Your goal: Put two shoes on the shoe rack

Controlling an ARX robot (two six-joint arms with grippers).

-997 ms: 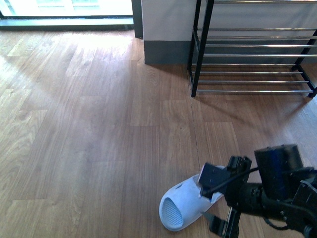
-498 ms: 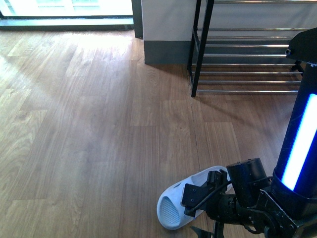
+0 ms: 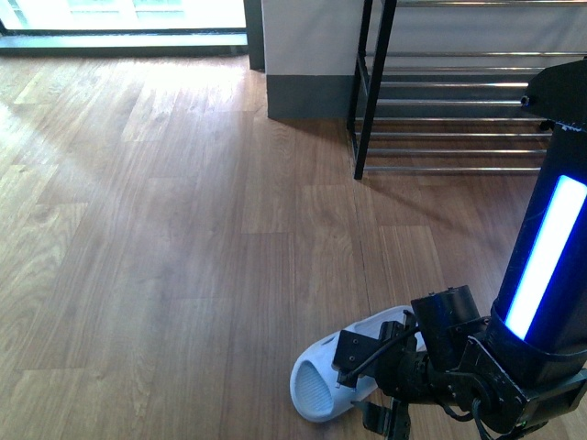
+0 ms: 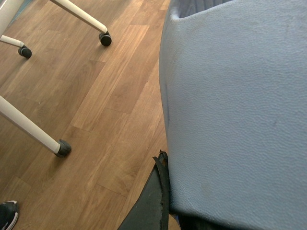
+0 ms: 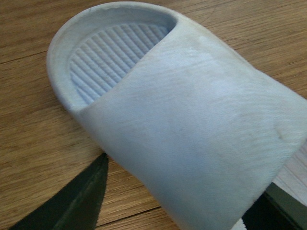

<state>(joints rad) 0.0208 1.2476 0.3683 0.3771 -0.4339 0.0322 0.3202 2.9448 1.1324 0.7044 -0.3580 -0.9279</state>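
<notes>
Close in, my right jaws are spread either side of the pale blue slide sandal (image 5: 192, 120), with one dark finger low by its sole edge and no bite that I can see. The sandal lies flat on the floor (image 3: 183, 257). I'd sink lower, centre on the strap and squeeze gently, since moulded foam will likely flex and could squirt out. Left jaws: shut on the other slide sandal, that view is mostly its blue-grey strap (image 4: 230, 96). Far off stands the shoe rack (image 3: 459, 101), so lift well clear before carrying.

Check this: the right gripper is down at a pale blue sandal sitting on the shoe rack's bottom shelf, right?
No. The front view shows the sandal on the floor, apart from the shoe rack; the right gripper is down at it.
</notes>
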